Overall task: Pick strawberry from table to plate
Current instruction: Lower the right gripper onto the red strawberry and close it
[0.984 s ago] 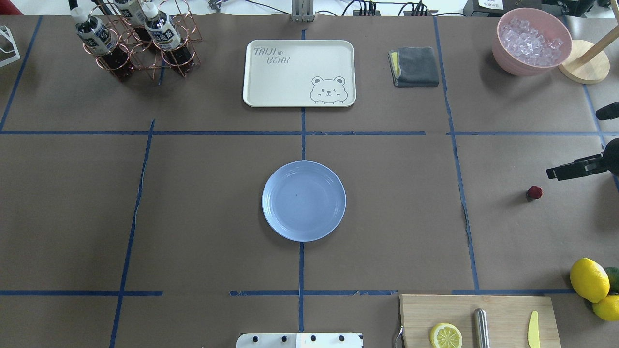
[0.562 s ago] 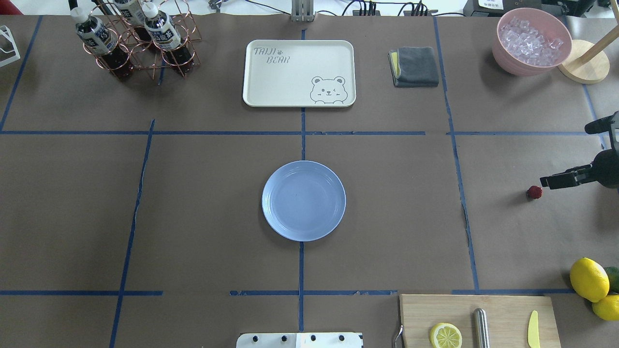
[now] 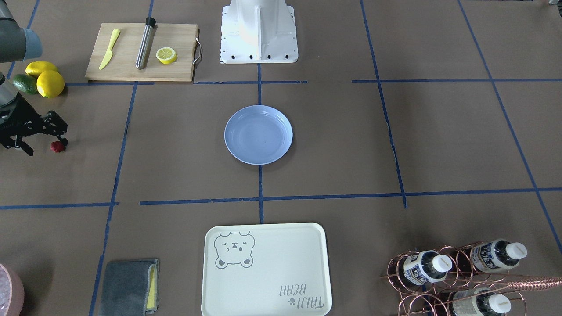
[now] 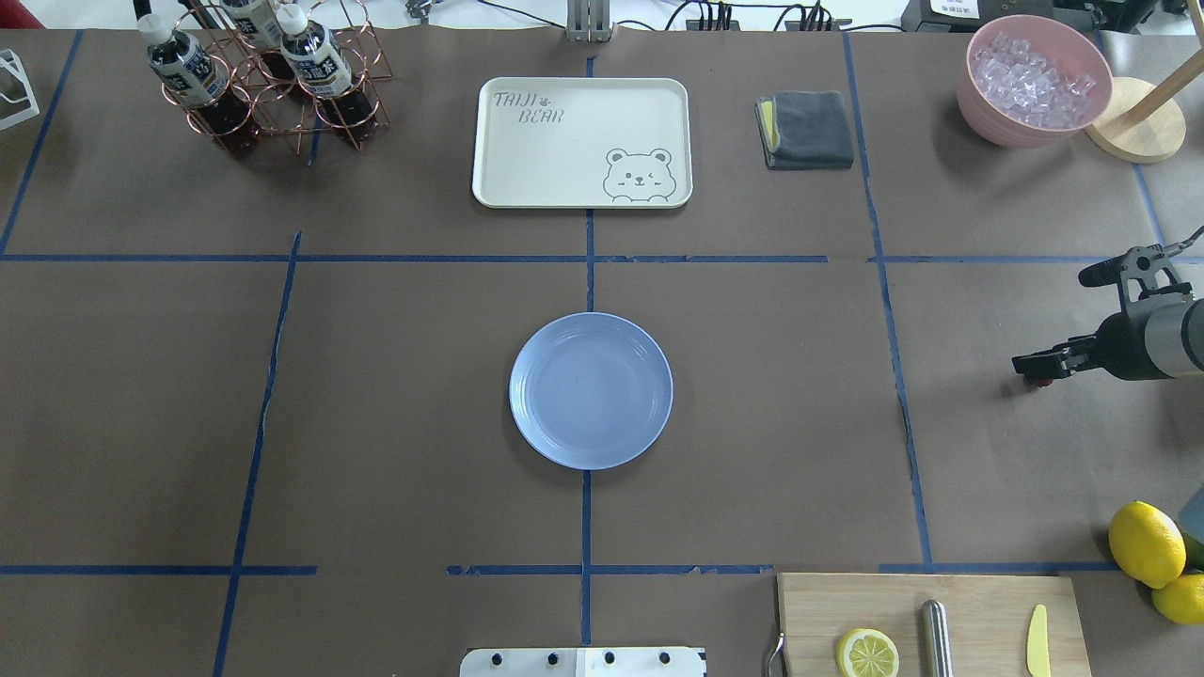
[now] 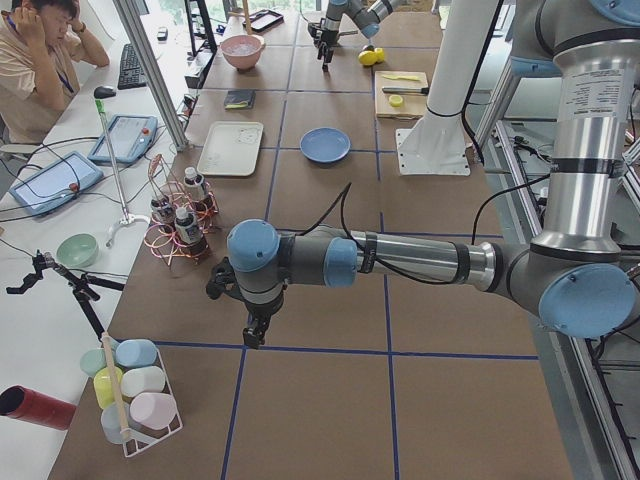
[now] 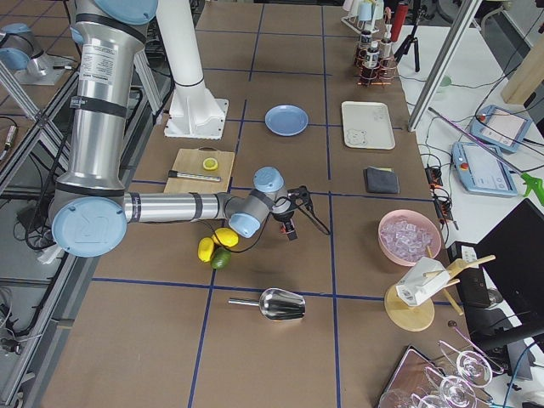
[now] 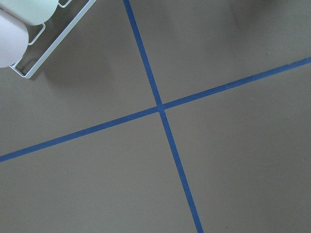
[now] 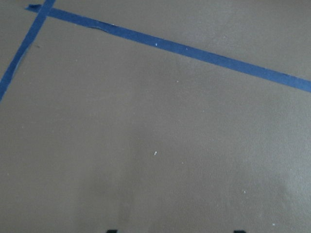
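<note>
The strawberry (image 3: 57, 147) is a tiny dark-red berry on the brown-paper table (image 4: 376, 376), far to the robot's right. My right gripper (image 3: 46, 147) hangs open just above it, with one fingertip right beside the berry. In the overhead view the right gripper (image 4: 1049, 320) has its lower finger over most of the strawberry (image 4: 1042, 380), so only a red sliver shows. The light-blue plate (image 4: 591, 390) lies empty at the table's middle. My left gripper (image 5: 257, 335) shows only in the exterior left view, pointing down over bare table, and it is open.
Two lemons (image 4: 1146, 543) and an avocado (image 3: 24, 83) lie near the right arm. A cutting board (image 4: 931, 621) carries a lemon half, a metal rod and a yellow knife. At the back stand a pink ice bowl (image 4: 1035, 80), grey cloth (image 4: 807, 129), bear tray (image 4: 581, 141) and bottle rack (image 4: 263, 80).
The right gripper has come further in from the table's right edge and down towards the strawberry, and its lower finger now covers most of it from above. The strawberry has not moved.
</note>
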You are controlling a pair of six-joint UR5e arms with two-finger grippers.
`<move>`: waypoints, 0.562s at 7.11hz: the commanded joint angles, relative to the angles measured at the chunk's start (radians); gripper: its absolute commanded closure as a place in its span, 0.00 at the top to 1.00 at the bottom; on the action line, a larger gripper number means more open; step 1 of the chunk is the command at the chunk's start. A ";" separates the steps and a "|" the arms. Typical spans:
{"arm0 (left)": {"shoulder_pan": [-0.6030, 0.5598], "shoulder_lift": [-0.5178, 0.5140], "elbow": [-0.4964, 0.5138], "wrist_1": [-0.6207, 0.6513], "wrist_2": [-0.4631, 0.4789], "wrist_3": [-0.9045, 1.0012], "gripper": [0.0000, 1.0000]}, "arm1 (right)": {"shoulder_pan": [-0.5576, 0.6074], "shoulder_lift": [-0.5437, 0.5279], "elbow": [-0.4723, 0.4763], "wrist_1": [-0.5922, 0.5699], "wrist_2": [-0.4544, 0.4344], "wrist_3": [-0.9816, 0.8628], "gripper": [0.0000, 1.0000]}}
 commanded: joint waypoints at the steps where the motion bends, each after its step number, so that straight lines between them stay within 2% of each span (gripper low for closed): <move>1: 0.000 0.000 0.000 0.000 0.000 0.000 1.00 | -0.012 -0.009 -0.003 -0.002 0.006 -0.001 0.25; 2: 0.002 0.000 0.000 0.000 0.000 0.000 1.00 | -0.018 -0.011 -0.003 -0.002 0.008 -0.003 0.09; 3: 0.002 0.000 0.000 0.000 0.000 0.000 1.00 | -0.021 -0.014 0.003 -0.002 0.008 -0.003 0.00; 4: 0.002 0.000 0.000 0.000 0.000 0.000 1.00 | -0.021 -0.012 0.043 -0.002 0.011 0.000 0.00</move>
